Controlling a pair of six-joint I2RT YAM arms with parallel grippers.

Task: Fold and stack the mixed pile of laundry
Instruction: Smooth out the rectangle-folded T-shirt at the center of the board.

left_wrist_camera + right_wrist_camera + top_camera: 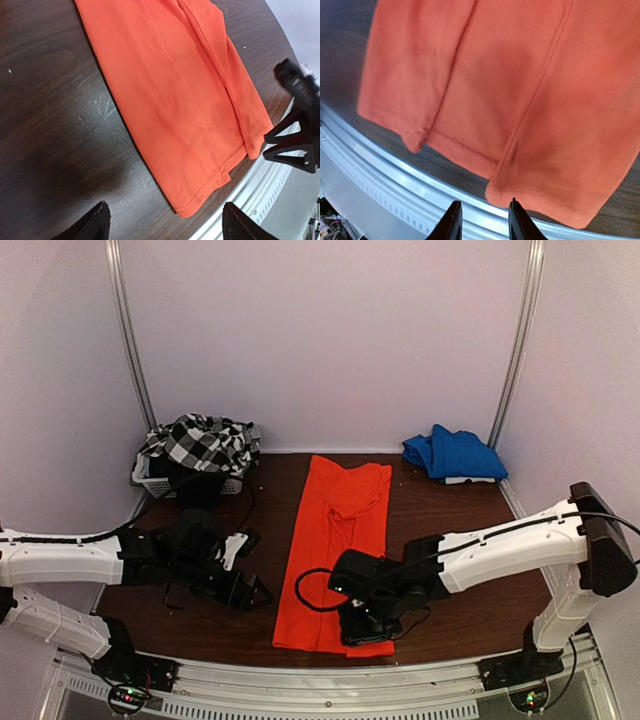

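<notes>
While the orange-red garment point(335, 540) lies stretched out on the dark table point(450, 510), running from the far side down to the near edge and folded lengthwise into a narrow strip, both arms sit low beside it. We see the left gripper point(258, 592) just off the strip's left edge, over bare wood, its jaws spread wide and holding nothing – the wrist view shows table, a long stretch of the garment and the right gripper ahead of them. The right gripper point(365, 625) is over the near right corner of the strip; from its own camera the fingertips point(452, 222) stand a little apart, the hem just beyond them and no cloth between. At the far left the checked garment point(200, 445) is heaped on a white basket point(150, 483) – and a folded blue cloth point(455, 453) lies at the far right.
</notes>
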